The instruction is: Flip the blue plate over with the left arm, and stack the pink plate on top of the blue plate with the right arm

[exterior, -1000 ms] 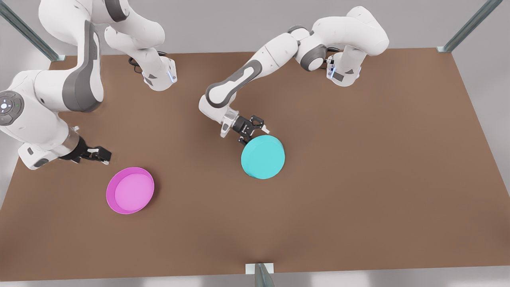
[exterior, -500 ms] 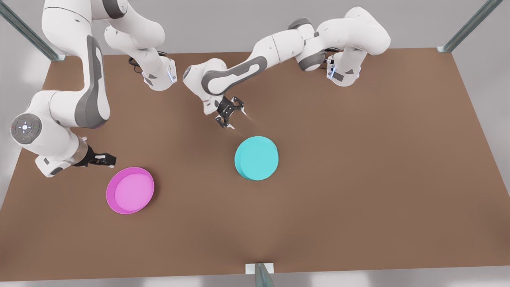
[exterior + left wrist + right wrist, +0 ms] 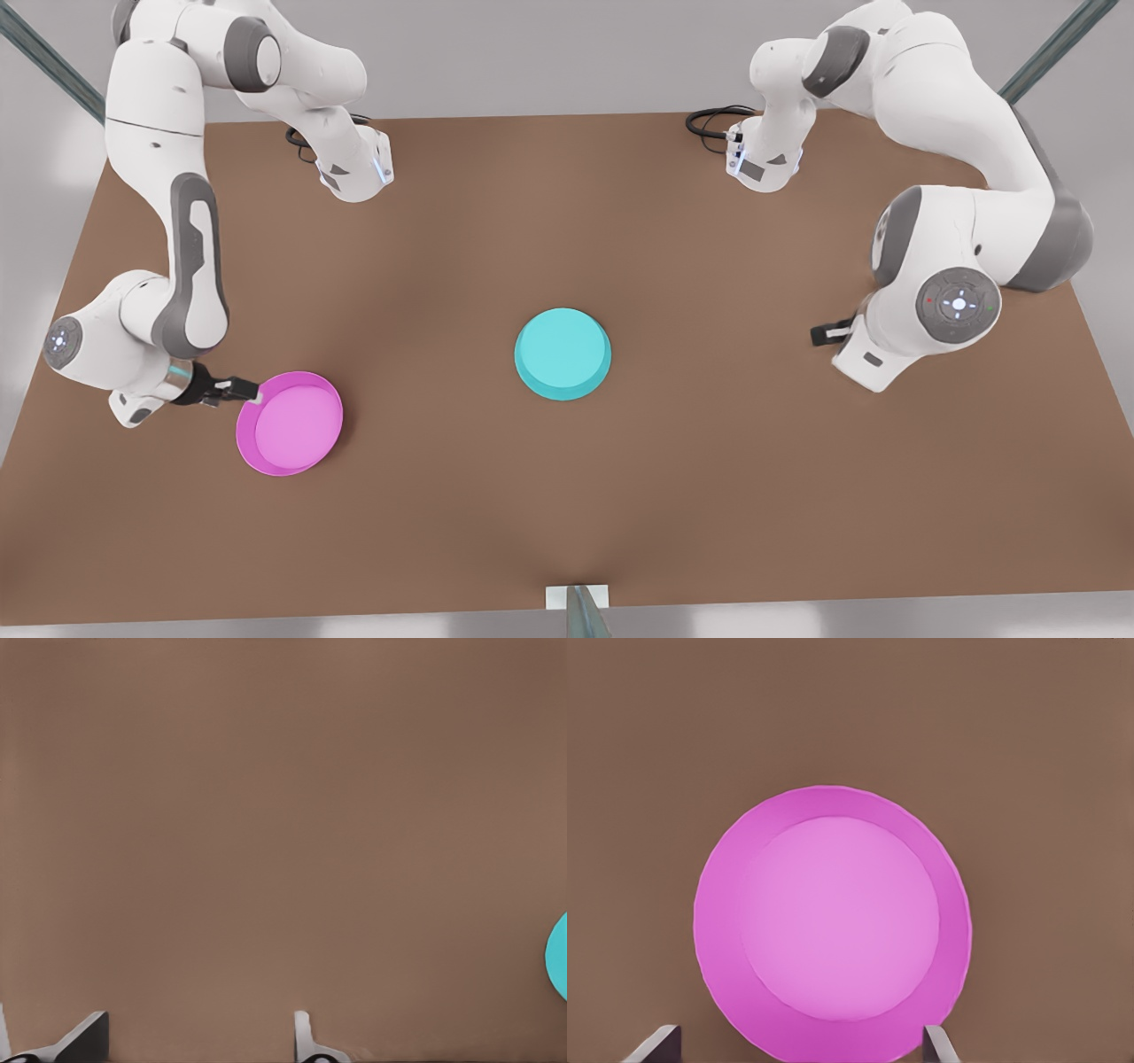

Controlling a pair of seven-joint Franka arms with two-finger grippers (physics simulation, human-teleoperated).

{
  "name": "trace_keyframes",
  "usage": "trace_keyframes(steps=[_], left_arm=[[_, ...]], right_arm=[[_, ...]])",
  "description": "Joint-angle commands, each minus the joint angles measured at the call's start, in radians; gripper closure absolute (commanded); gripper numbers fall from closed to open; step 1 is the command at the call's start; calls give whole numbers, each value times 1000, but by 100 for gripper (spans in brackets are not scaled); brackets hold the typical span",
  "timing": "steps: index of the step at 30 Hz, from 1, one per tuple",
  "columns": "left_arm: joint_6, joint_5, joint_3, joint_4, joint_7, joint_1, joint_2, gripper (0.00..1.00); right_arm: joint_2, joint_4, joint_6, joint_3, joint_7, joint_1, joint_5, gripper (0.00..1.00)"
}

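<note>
The blue plate (image 3: pixel 563 353) lies near the table's middle with its flat base up and rim down; a sliver of the blue plate (image 3: pixel 559 955) shows in the left wrist view. My left gripper (image 3: pixel 826 334) (image 3: pixel 199 1045) hangs far off at the front view's right, open, with bare table between its fingers. The pink plate (image 3: pixel 290 424) (image 3: pixel 833 926) sits upright at the front view's left. My right gripper (image 3: pixel 246 390) (image 3: pixel 797 1045) is open at the pink plate's back-left rim, its fingertips (image 3: pixel 656 1043) standing wide on either side of that edge.
The brown table (image 3: pixel 709 461) has open room around both plates. Both arm bases (image 3: pixel 354 173) (image 3: pixel 762 164) stand at the back edge. Metal frame posts (image 3: pixel 580 611) rise at the front edge and back corners.
The left arm let go of the blue plate and swung away to the front view's right; the plate settled flat, base up. The right gripper came down to the pink plate's rim.
</note>
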Motion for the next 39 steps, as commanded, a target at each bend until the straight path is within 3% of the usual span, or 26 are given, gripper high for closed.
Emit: trace_keyframes(steps=[1,2,3,7,18,21,23,25,30,33,39], left_arm=[[66,-132,66,-116,49,-1,-85,0],[139,-152,122,-244,150,0,-186,0],[148,-149,126,-252,160,-3,-194,0],[130,-143,126,-243,148,-3,-182,0],[133,-133,128,-247,146,-3,-173,0],[130,-133,126,-247,146,-4,-173,0],[128,-133,128,-247,146,-4,-173,0],[128,-133,128,-247,146,-4,-173,0],[126,-133,126,-247,146,-4,-174,0],[128,-133,126,-247,146,-4,-173,0],[128,-133,126,-247,146,-6,-173,0]], right_arm=[[4,-3,1,-5,-4,0,0,0],[10,-8,2,-11,-20,-9,6,0],[54,2,2,-33,-112,-13,78,0],[206,92,1,-24,-320,-105,193,0],[326,143,2,-5,-386,-115,256,0],[326,138,2,-7,-425,-112,267,10],[326,137,1,-7,-428,-110,267,26],[326,133,1,-7,-432,-112,268,30],[326,132,4,-8,-460,-109,265,54],[333,132,4,-8,-463,-109,265,51],[333,124,4,-8,-468,-107,268,54]])
